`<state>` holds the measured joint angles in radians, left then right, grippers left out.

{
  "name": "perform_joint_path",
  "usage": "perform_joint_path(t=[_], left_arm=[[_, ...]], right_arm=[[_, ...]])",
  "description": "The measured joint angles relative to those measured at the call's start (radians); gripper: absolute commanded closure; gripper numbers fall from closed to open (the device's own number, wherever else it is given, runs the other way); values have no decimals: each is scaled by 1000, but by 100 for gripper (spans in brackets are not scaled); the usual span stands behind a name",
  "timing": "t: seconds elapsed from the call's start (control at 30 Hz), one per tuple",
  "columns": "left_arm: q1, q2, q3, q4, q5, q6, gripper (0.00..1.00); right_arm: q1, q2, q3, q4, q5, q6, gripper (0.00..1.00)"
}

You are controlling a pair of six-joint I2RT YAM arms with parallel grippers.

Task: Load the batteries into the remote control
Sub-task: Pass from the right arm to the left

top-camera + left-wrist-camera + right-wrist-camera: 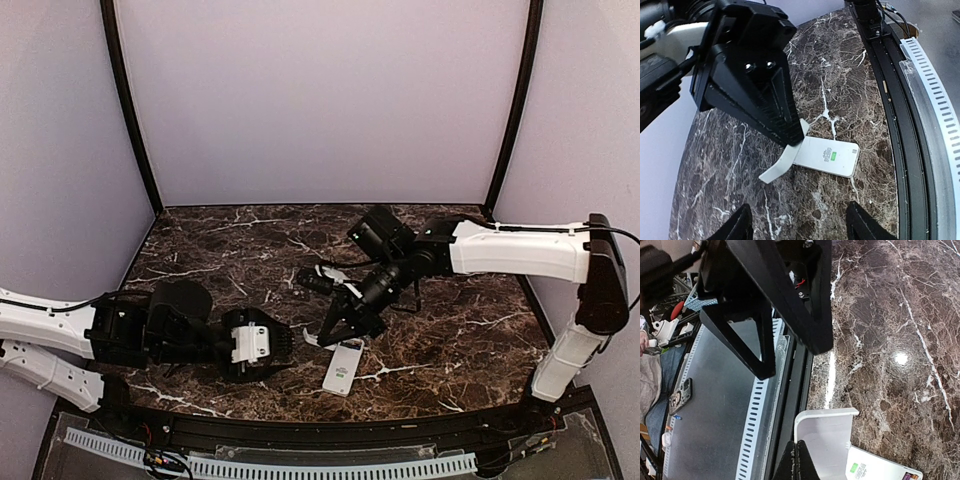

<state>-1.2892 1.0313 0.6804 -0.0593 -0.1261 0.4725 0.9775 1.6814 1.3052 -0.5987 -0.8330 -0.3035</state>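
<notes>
We see two arms in white shells and black joints at the dark marble table [470,330].

At the table's left side, the left arm [40,325] runs from smooth white tubes into boxy black joint housings, with a thin black cable [100,299] along its top. The left gripper [283,345] is black with a white block [250,342] set into it. At the table's right side, the right arm [520,250] has a long white link, a black elbow cap [603,285] and a black cable [625,236] looping over it. Above the table's middle, the right gripper [794,141] has black wedge-shaped fingers [772,110] with ribbed edges and two small screws [770,64].
</notes>
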Motion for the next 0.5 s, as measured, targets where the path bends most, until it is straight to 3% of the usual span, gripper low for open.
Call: perform_joint_path(t=[0.17, 0.5], left_arm=[[-2, 62, 2, 97, 34, 156, 40], [-2, 219, 56, 193, 16, 288, 63]], right_arm=[[0, -35, -23, 12, -32, 26, 100], [0, -43, -35, 23, -60, 36, 100]])
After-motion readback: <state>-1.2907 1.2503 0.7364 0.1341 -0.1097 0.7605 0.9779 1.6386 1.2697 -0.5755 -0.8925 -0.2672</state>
